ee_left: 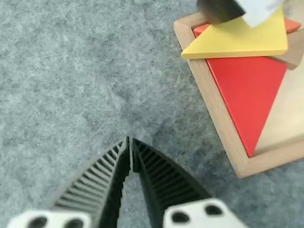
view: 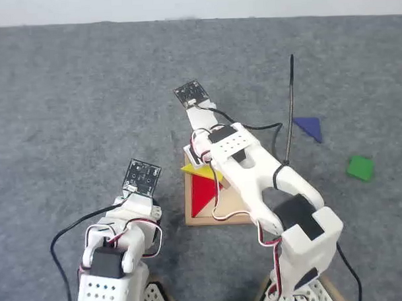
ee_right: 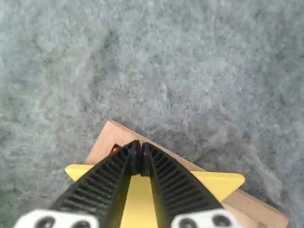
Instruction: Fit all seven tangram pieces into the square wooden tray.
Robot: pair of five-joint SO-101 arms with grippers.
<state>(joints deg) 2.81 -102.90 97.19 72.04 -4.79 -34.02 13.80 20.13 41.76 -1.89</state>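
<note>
Grey felt desk (view: 67,96); yellow triangle (ee_left: 237,40) rests unseated across wooden tray (ee_left: 213,109) corner, short edge over red triangle (ee_left: 247,90). right pincer (ee_right: 140,151) clenched empty, tips directly above it; left pincer (ee_left: 129,142) clenched, beside tray, farther off.

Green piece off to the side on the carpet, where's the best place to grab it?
Probably from straight above, pinching two opposite straight edges: the green piece lies flat on the carpet, apart from the blue triangle.
</note>
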